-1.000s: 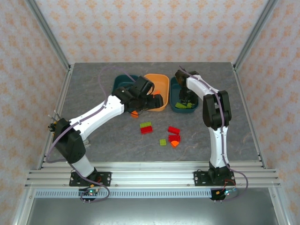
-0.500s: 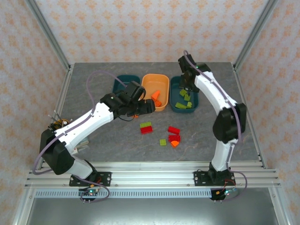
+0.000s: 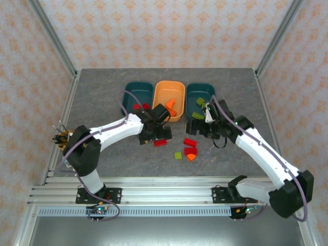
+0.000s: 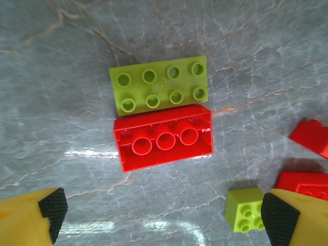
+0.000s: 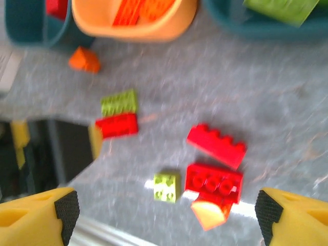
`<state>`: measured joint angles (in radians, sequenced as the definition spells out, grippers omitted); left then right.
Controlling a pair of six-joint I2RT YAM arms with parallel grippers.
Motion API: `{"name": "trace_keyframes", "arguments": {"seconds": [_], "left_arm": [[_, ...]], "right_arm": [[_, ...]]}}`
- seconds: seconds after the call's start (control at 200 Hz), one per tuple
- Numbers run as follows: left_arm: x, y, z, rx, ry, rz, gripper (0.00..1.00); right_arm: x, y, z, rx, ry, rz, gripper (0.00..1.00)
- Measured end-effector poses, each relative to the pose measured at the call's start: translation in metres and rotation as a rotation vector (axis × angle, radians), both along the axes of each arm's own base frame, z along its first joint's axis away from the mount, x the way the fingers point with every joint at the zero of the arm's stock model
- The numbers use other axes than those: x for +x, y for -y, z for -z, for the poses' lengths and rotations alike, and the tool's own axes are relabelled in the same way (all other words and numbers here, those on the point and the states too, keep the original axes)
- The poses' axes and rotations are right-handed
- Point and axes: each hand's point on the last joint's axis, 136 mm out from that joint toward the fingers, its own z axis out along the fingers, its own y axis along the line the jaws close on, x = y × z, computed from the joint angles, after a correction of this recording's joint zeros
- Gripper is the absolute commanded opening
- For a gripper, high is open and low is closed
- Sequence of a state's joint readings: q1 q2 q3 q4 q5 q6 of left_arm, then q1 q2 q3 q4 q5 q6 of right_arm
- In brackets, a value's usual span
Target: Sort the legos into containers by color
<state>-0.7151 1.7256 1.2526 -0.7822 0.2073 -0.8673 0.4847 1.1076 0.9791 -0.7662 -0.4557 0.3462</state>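
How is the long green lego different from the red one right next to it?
The green lego is lime, the red lego red. The green lego lies bumps up; the red lego lies upside down, hollow side showing. Both are long, similar-sized, and touch.

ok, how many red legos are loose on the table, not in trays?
3. One red lego lies side by side with a yellow-green brick. Two more sit to its right, the farther one and the nearer one, which abuts an orange wedge. The left arm may hide others.
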Motion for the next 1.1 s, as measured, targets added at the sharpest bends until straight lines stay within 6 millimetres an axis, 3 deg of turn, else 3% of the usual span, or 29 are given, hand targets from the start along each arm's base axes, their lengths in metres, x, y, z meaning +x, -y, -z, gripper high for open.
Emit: {"name": "trace_keyframes", "arguments": {"seconds": [0.14, 0.42, 0.585, 0.796, 0.971, 1.101], "left_arm": [[-0.002, 0.003, 0.027, 0.038, -0.052, -0.006, 1.00], [-0.001, 0.003, 0.058, 0.091, -0.106, -0.013, 0.94], [0.000, 0.001, 0.059, 0.113, -0.109, -0.017, 0.83], [0.002, -0.003, 0.059, 0.154, -0.105, -0.009, 0.58], [0.013, 0.001, 0.052, 0.163, -0.054, 0.011, 0.56], [0.016, -0.005, 0.022, 0.170, -0.006, 0.027, 0.55]], "right_arm": [[-0.022, 0.002, 0.002, 0.058, -0.015, -0.005, 0.90], [-0.024, 0.000, -0.004, 0.088, -0.007, 0.001, 0.90], [-0.022, -0.001, -0.002, 0.087, -0.011, 0.000, 0.90], [-0.018, -0.004, 0.002, 0.086, -0.023, 0.001, 0.88], [-0.017, -0.005, 0.004, 0.083, -0.032, 0.000, 0.87], [-0.014, -0.006, -0.003, 0.091, -0.017, -0.001, 0.86]]}}
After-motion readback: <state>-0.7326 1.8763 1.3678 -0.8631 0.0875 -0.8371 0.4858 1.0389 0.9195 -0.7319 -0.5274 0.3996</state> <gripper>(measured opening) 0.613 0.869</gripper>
